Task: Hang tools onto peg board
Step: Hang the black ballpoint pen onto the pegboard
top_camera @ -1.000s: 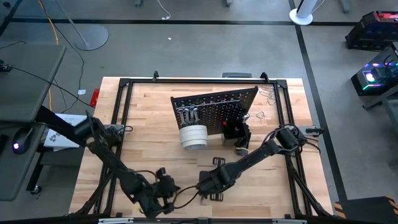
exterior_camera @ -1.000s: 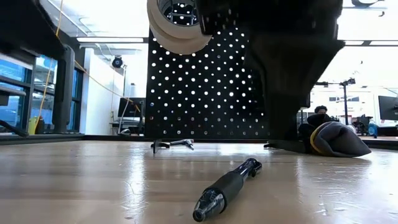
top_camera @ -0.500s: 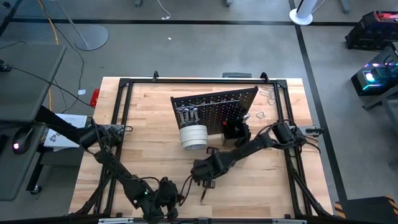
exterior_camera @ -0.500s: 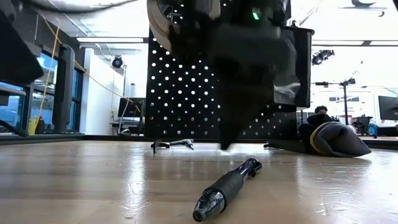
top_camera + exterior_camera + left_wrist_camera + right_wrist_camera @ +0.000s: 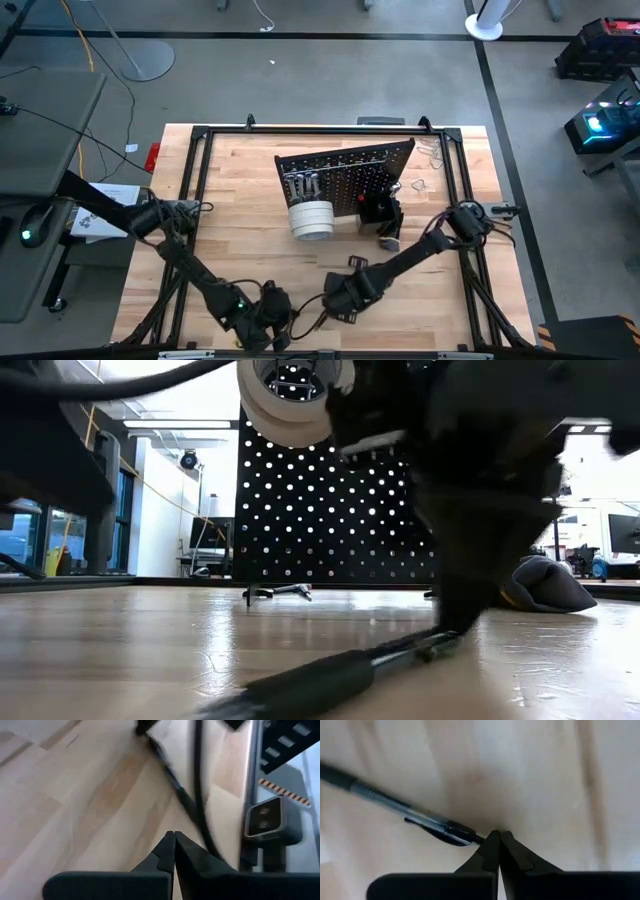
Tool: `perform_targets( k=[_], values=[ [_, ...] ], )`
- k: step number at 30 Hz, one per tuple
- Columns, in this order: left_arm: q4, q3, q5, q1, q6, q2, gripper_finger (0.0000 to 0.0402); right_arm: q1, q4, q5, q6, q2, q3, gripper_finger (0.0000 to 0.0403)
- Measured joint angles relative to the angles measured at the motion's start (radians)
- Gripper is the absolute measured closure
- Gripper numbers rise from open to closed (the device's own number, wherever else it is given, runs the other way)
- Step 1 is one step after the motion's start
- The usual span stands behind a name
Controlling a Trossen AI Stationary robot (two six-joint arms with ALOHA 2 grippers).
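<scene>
A: Start at the right claw (image 5: 496,836). What is it doing?

B: Its fingers are pressed together, tips down at the desk (image 5: 250,250), holding nothing. A pen (image 5: 395,812) lies flat just beside the tips; its clip end is nearly touching them, and the barrel runs away from the claw. I cannot tell if they actually touch.

A: And which way does the pen point in the low view?

B: The pen (image 5: 330,675) lies slantwise on the wood, its dark grip end nearest the camera and the far end under the claw (image 5: 462,622), which comes straight down from above.

A: How is that arm posed?

B: From above, it stretches low from the right side of the desk toward the front middle, so the claw (image 5: 345,298) sits in front of the peg board (image 5: 345,170), well apart from it.

A: The left one?

B: The left claw (image 5: 174,840) is also squeezed closed and empty, low over bare wood. In the high view it (image 5: 268,318) is folded in near the desk's front edge, farther from the peg board than the right claw and near it.

A: What is at the board?

B: White tape rolls (image 5: 311,220) hang at its lower left, wrenches (image 5: 303,185) above them, and a dark bundle (image 5: 385,222) lies on the desk at its right foot.
</scene>
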Motion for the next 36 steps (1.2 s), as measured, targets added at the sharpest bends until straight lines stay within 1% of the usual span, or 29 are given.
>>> perform_targets(
  k=[2, 4, 6, 9, 12, 14, 19, 25, 31, 36],
  values=[
    [0.014, 0.000, 0.032, 0.027, 0.030, 0.015, 0.0401, 0.013, 0.005, -0.007, 0.047, -0.003, 0.000, 0.0403],
    [0.068, 0.000, 0.070, 0.053, 0.068, 0.042, 0.0401, 0.022, 0.011, -0.027, 0.073, -0.005, -0.001, 0.0403],
    [0.173, 0.000, 0.120, 0.076, 0.101, 0.085, 0.0401, 0.027, 0.013, -0.026, 0.091, -0.005, -0.001, 0.0403],
    [0.367, 0.000, 0.227, 0.101, 0.158, 0.147, 0.0401, 0.035, 0.014, -0.021, 0.102, -0.006, -0.001, 0.0403],
    [0.452, 0.000, 0.249, 0.108, 0.156, 0.165, 0.0401, 0.040, 0.015, -0.016, 0.107, -0.006, -0.001, 0.0403],
    [0.444, 0.001, 0.245, 0.109, 0.160, 0.164, 0.0401, 0.041, 0.015, -0.013, 0.107, -0.006, -0.001, 0.0403],
    [0.364, 0.000, 0.264, 0.109, 0.174, 0.163, 0.0401, 0.044, 0.021, 0.005, 0.130, -0.006, -0.001, 0.0403],
    [0.362, 0.003, 0.269, 0.114, 0.201, 0.178, 0.0402, 0.049, 0.060, 0.013, 0.186, -0.006, -0.001, 0.0403],
    [0.271, 0.003, 0.201, 0.123, 0.194, 0.172, 0.0401, 0.084, 0.102, 0.015, 0.306, -0.006, -0.001, 0.0403],
    [0.268, 0.002, 0.203, 0.140, 0.203, 0.175, 0.0402, 0.121, 0.108, 0.016, 0.383, -0.006, 0.000, 0.0403]
  ],
)
